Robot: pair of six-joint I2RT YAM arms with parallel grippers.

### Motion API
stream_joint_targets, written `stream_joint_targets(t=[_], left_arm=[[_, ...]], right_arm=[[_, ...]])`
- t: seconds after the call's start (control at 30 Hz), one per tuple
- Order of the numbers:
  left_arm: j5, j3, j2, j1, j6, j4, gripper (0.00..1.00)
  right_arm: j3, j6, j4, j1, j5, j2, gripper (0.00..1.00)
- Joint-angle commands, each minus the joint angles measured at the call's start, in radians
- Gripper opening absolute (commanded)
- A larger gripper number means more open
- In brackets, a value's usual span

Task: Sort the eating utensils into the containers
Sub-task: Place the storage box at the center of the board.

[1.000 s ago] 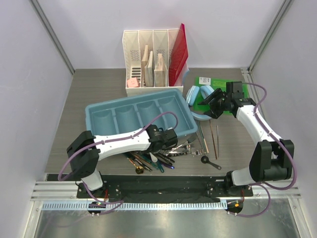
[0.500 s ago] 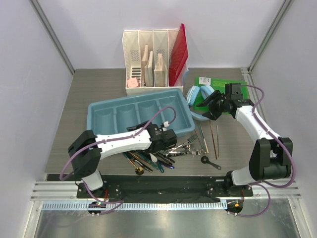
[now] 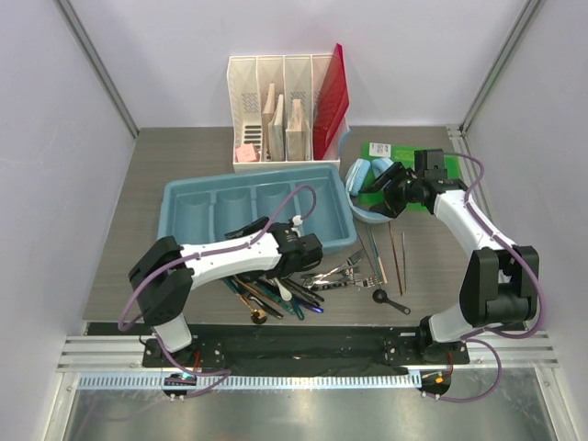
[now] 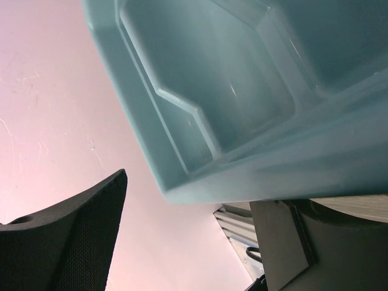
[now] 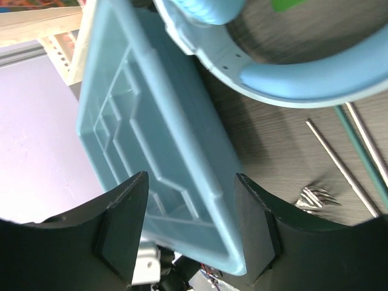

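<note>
1. The tray [image 3: 168, 207] sits mid-table with its four compartments side by side. From above I can't spot a single utensil in any of them, so I'd say the sorting has barely started.
2. The main pile of utensils [image 3: 285, 287] is a tangle of dark-handled pieces and silver forks on the table, just near of the tray's near wall. The chopsticks [image 3: 397, 250] lie off to the right of it, with a black spoon [image 3: 392, 300] just near of them.
3. The left gripper [image 3: 308, 250] is at the tray's near wall, just left of its middle, right beside the pile. Its jaws are spread with nothing between them, and its wrist cam shows the tray and much of the wall past the fingers.
4. The right gripper [image 3: 390, 188] is far right, next to the blue headphones [image 3: 367, 175]. Its jaws are wide apart and empty too, and its cam looks past the headphones at the tray's right end.
5. The split makes sense to me. The pile is on the left arm's side and a short hop from the compartments, while the chopsticks are within the right arm's reach.
6. My worry is the tangled pile: one pinch could easily drag up two pieces at once.
</note>
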Motion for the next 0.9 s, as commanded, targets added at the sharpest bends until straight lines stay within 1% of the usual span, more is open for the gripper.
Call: stream_joint_targets(t=[0.0,0.27,0.33,0.57,0.7,0.77,0.87], left_arm=[[-0.029,0.019,0.045,0.042,-0.014,0.009,0.80],[0.019,0.048,0.107,0.062,-0.026,0.008,0.80],[0.011,0.071,0.107,0.062,-0.049,-0.021,0.80],[0.016,0.146,-0.022,0.062,-0.102,-0.068,0.77],[0.024,0.227,-0.124,0.062,-0.123,-0.086,0.77],[0.021,0.267,-0.157,0.062,-0.129,-0.081,0.77],[-0.033,0.303,-0.210,0.063,-0.189,-0.078,0.83]], right_arm=[[0.062,0.001,0.039,0.017,-0.052,-0.001,0.63],[0.047,-0.002,0.039,0.019,-0.057,-0.015,0.64],[0.048,-0.001,0.039,0.019,-0.057,-0.016,0.63],[0.059,0.001,0.036,0.019,-0.058,-0.012,0.64],[0.068,0.007,0.036,0.020,-0.060,0.000,0.64],[0.081,0.008,0.038,0.020,-0.060,0.003,0.64],[0.104,0.014,0.019,0.023,-0.043,0.007,0.64]])
